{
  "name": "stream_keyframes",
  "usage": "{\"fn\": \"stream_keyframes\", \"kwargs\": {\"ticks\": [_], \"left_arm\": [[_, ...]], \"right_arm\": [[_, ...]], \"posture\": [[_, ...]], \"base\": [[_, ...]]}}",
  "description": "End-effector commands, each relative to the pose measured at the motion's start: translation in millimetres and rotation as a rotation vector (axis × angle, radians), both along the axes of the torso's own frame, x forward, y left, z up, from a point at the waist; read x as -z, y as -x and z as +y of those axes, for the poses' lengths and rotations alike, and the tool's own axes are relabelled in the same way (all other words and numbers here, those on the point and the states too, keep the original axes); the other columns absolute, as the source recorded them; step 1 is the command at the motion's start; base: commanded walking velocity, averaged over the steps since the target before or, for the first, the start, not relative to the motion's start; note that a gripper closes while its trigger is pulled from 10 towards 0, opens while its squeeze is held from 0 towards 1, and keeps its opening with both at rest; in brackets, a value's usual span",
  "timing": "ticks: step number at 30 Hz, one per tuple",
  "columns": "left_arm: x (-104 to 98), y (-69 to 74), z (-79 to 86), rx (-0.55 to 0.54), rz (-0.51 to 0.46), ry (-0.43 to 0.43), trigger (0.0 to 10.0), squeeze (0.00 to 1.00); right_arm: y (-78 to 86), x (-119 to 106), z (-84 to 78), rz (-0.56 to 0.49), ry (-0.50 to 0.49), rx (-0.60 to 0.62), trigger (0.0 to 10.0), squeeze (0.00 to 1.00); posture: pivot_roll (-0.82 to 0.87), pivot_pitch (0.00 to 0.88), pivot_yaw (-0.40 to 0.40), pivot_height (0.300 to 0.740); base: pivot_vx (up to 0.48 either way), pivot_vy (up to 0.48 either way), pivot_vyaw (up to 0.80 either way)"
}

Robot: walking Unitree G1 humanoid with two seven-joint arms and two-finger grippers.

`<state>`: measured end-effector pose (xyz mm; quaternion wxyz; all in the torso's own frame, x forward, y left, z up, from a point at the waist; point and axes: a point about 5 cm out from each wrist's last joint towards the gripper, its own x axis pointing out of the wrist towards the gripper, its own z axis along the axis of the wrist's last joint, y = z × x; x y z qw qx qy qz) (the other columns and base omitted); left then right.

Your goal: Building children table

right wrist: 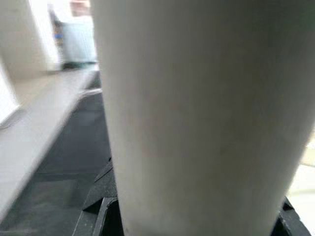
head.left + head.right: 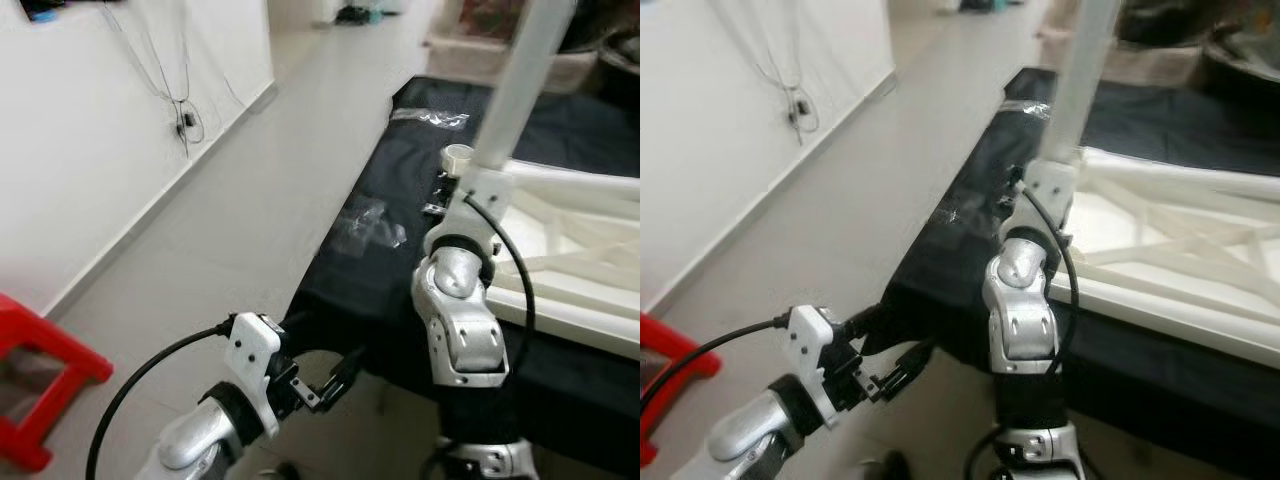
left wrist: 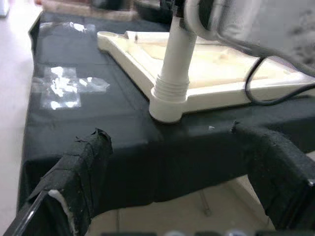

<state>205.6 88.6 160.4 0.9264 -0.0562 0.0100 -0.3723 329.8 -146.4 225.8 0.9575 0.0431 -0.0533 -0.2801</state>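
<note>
A white children's table top (image 2: 585, 250) lies upside down on a black cloth. One white table leg (image 2: 522, 85) stands upright in its near corner socket (image 3: 166, 101). My right gripper (image 1: 197, 221) is shut on the lower part of this leg; black fingers (image 1: 98, 219) flank the leg, which fills most of the right wrist view. The right wrist (image 2: 482, 190) sits just beside the socket. My left gripper (image 2: 340, 372) hangs open, low in front of the cloth's near edge, with nothing between its taped fingers (image 3: 86, 152). It points toward the leg (image 3: 177, 54).
The black cloth (image 2: 385, 270) covers a low platform. Clear plastic bags (image 2: 372, 225) lie on it. A red stool (image 2: 45, 365) stands on the floor at left. Cables (image 2: 182, 115) hang on the white wall.
</note>
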Motion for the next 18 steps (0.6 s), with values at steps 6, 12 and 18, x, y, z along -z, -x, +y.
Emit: {"fn": "stream_keyframes", "kwargs": {"ticks": [6,12,18], "left_arm": [[4,3.2,3.6,-0.018,0.012,-0.004,10.0,0.0],[4,2.6,4.0,-0.021,0.01,-0.003,10.0,0.0],[4,3.6,3.4,-0.021,0.011,-0.001,10.0,0.0]], "right_arm": [[-1.1,17,17.9,0.106,-0.151,0.087,10.0,0.0],[-0.4,25,21.0,0.146,-0.184,0.175,10.0,0.0],[-4.0,29,18.0,0.173,-0.209,0.258,10.0,0.0]], "posture": [[0.09,0.197,0.01,0.74],[0.09,0.199,0.01,0.74],[0.1,0.203,0.016,0.74]], "base": [[0.0,0.0,0.0],[0.0,0.0,0.0],[0.0,0.0,0.0]]}}
